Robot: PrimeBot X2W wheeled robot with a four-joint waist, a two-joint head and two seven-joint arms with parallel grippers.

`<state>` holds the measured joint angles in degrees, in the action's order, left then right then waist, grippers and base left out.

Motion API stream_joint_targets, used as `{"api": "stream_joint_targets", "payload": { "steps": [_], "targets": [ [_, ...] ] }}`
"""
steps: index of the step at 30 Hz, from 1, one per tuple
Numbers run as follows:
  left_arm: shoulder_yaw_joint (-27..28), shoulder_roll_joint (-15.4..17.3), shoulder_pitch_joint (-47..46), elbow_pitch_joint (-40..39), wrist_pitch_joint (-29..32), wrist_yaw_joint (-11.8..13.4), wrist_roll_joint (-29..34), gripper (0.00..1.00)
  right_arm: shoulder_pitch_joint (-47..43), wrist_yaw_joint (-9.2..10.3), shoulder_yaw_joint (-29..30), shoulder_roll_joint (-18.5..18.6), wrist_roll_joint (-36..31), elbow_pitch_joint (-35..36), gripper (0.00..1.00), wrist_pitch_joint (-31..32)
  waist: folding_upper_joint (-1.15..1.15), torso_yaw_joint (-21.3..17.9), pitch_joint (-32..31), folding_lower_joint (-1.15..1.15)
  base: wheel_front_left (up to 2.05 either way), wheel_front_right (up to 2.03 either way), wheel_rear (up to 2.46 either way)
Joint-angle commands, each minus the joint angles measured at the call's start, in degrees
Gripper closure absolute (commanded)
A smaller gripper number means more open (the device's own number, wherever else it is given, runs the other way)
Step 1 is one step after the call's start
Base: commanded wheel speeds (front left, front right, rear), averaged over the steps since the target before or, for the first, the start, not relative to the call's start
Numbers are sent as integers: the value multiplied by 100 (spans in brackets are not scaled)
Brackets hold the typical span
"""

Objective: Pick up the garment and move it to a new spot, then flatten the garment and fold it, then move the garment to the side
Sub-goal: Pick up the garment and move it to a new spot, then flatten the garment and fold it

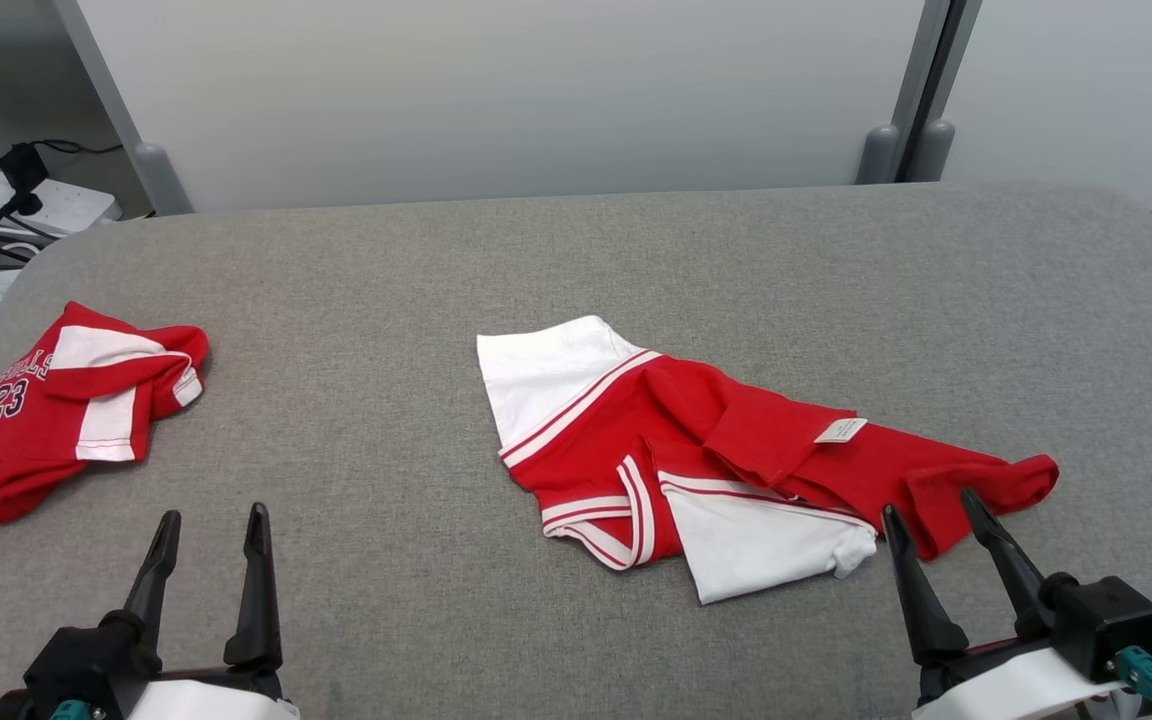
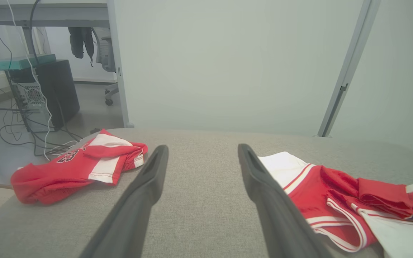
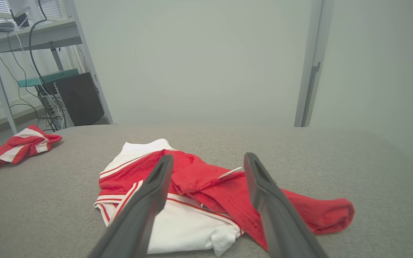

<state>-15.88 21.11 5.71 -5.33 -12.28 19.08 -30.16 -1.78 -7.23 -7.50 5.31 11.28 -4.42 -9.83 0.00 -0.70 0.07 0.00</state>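
Red-and-white garment lay crumpled nr centre of tabletop, toward right edge. Left hand by near edge: wide open, empty. Right hand: wide open, empty, tips at garment's right end. Second jersey at left edge.

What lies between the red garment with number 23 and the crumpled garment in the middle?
Nothing: in the head view, the grey table between the number 23 garment and the middle garment is bare.
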Motion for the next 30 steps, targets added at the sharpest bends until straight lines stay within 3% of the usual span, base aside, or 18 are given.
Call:
{"api": "stream_joint_targets", "payload": {
  "steps": [1,7,11,20,26,30],
  "targets": [
    [203,136,-133,-189,-5,56,73,0,83,-25,-95,25,-50,196,0,32,0,5,27,0,0,0,0],
    [123,136,-209,-228,38,60,107,0,129,-25,-105,40,-52,212,0,39,0,11,95,0,0,0,0],
    [-168,85,-316,-307,229,-86,124,0,136,-25,-78,50,-58,226,0,37,0,28,131,0,0,0,0],
    [-1762,-725,-1324,282,965,-1276,-34,0,314,-25,-36,72,-84,312,0,35,0,-155,466,0,0,0,0],
    [-2236,-1337,-1961,1370,1118,-1896,-292,0,492,-25,-43,72,-96,359,0,-8,0,-504,809,0,0,0,0],
    [-2407,-1573,-2360,2176,1147,-2193,-416,0,609,-25,-23,39,-90,355,0,-63,0,-774,1087,0,0,0,0]
  ]
}}
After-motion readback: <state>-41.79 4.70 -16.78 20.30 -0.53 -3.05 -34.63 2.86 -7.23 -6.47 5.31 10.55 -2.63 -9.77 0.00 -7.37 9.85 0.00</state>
